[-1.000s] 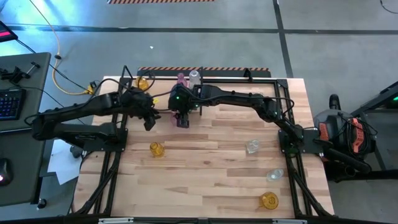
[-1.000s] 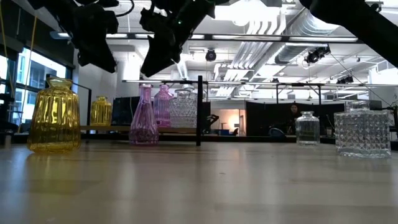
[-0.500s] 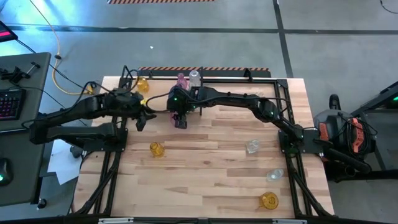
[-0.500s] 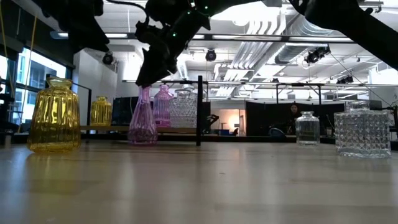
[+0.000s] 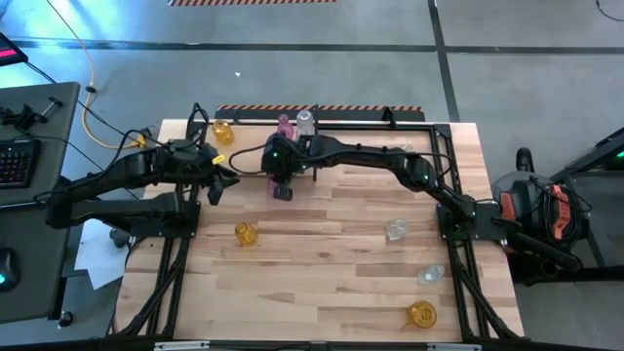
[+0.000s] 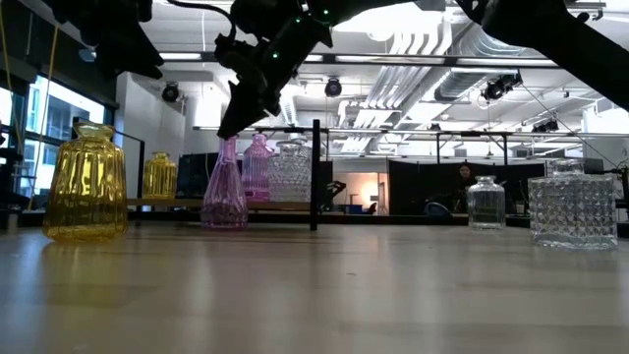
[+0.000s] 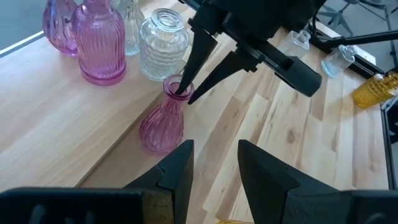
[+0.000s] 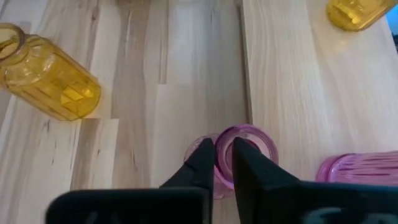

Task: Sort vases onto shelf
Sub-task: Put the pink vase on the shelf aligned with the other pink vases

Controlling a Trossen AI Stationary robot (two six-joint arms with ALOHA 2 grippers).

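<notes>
The right gripper's (image 7: 182, 93) fingers have pinched shut on the rim of a slim pink vase (image 7: 163, 121), one finger inside the mouth and one outside, as both wrist views show. That vase stands upright on the table (image 5: 331, 263) just in front of the shelf (image 5: 390, 119), near the middle of the table's far edge. On the shelf board behind it stand two more pink vases (image 7: 99, 43) and a clear ribbed vase (image 7: 163, 40), close together, with a small amber vase (image 5: 223, 130) toward the shelf's left end. The left gripper (image 5: 216, 187) hovers just to the left of the gripped vase, empty, with its fingers parted about a quarter of the way. A rim pinch on a narrow neck is a slight hold, so the lift is best made straight up and slowly, keeping the vase vertical so it cannot swing. It should rise well clear of the shelf's front rod before travelling back, then settle beside the pink group without knocking the clear one. Five vases wait on the table: an amber vase (image 5: 245, 234) on the left side, two clear ones (image 5: 396, 230) toward the right edge, a third clear one at the far right behind the right arm and an amber one (image 5: 422, 314) at the near right corner.
</notes>
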